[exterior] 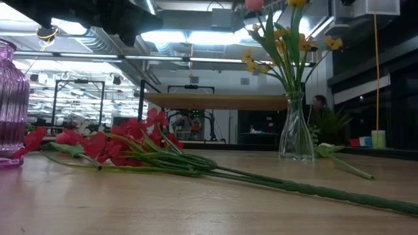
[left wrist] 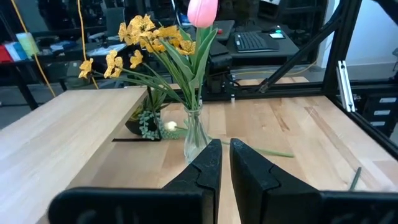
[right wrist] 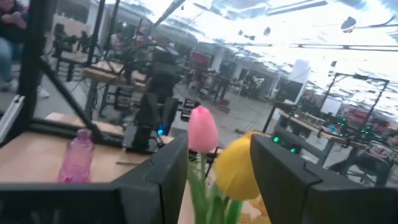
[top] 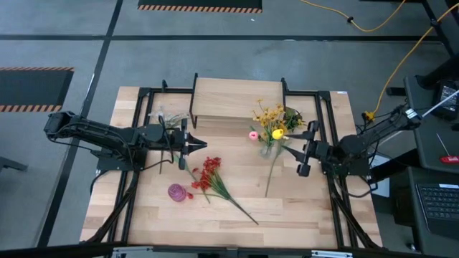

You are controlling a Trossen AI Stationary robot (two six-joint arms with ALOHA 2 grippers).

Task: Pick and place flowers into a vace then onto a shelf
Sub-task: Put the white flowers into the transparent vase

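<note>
Right gripper [top: 306,149] sits beside the clear glass vase [top: 268,149], fingers part open; in its wrist view the pink tulip [right wrist: 202,129] and yellow tulip [right wrist: 237,167] heads stand between the two fingers, nothing clamped that I can tell. Left gripper [top: 199,145] hovers mid-table, fingers nearly shut, empty, pointing toward the vase. Vase stands upright just in front of the shelf [top: 237,100], holding the tulips plus small yellow blossoms [top: 267,113]. Red flower spray [top: 208,175] lies flat on the tabletop [top: 301,208], long stalk trailing toward the near edge. Another green stem [top: 274,168] lies loose by the vase. Pink bottle vase [top: 176,192] sits near the red spray.

Risks, my read: if the right fingers close at bloom height they crush or drag the tulip heads, not the stalks. Vase looks narrow-based and top-heavy, so a sideways nudge from either arm probably tips it. Lifting it to the shelf with a grip on stems only would likely pull the flowers out. Loose stem could snag under the vase
</note>
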